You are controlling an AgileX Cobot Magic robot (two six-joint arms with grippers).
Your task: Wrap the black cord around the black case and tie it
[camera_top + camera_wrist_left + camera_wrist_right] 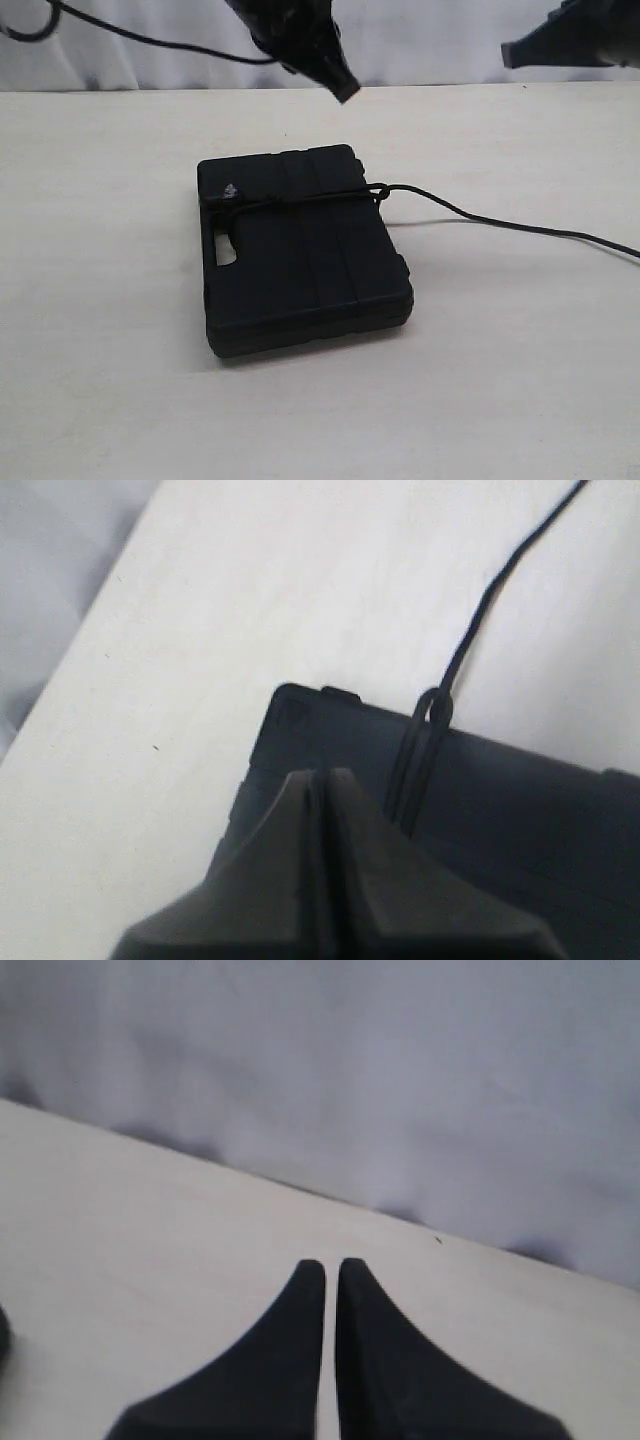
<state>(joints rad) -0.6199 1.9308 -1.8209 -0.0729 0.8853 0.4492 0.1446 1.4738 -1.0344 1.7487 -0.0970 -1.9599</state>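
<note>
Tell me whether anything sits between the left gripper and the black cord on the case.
Nothing visible does. The left gripper, shut and empty, hangs in the air above the black case, and the black cord lies exposed across the case's top, knotted at its edge and trailing over the table.

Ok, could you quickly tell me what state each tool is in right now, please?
Left tool: closed, holding nothing.
Right tool: closed, holding nothing.
</note>
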